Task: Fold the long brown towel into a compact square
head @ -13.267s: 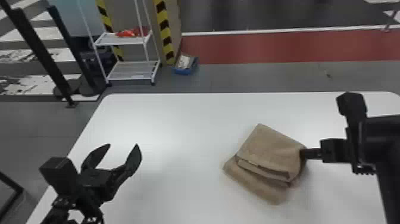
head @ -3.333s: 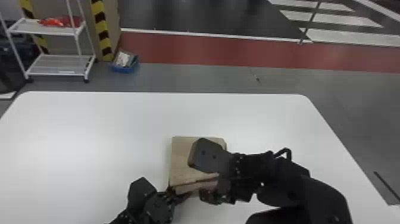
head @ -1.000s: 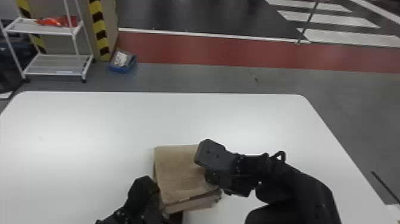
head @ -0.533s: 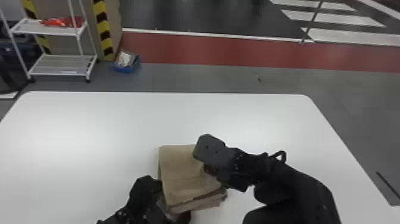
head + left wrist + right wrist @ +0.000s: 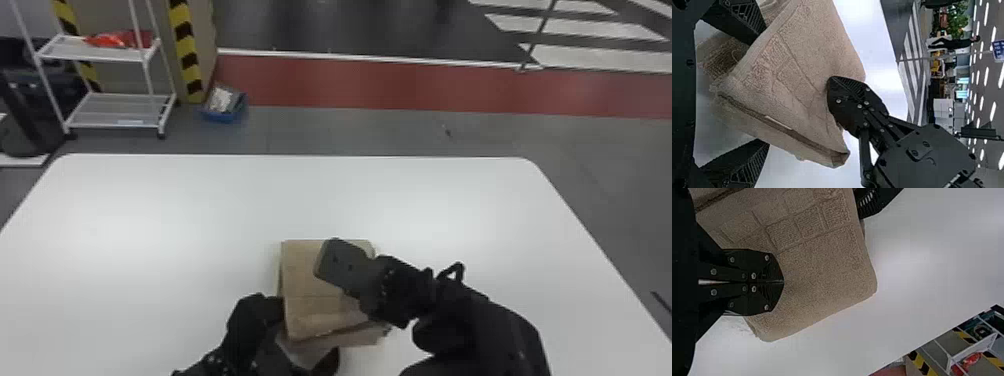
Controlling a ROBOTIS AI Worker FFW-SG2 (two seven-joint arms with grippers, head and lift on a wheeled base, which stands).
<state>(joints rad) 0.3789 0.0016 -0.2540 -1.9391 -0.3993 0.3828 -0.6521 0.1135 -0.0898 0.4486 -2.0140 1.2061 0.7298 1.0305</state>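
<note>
The brown towel (image 5: 312, 295) is folded into a layered, roughly rectangular stack near the table's front; its near layers are slightly skewed. At its near left corner is my left gripper (image 5: 302, 341). In the left wrist view the left gripper (image 5: 760, 94) has its fingers wide apart, with the towel's (image 5: 801, 70) near edges reaching between them. Over the towel's right part lies my right gripper (image 5: 372, 300), hiding some of the cloth. The right wrist view has the right gripper (image 5: 782, 282) with fingertips together, over the towel's (image 5: 828, 266) upper surface.
The white table (image 5: 165, 210) extends beyond the towel and to both sides. Past its far edge stand a white shelf rack (image 5: 117, 112) and a blue bin (image 5: 223, 112) on the floor. The two arms are close together at the front.
Since a second ago my right gripper has shifted left over the towel. Much earlier, the towel was looser, the right gripper at its right corner and the left gripper well away; the head view has also turned.
</note>
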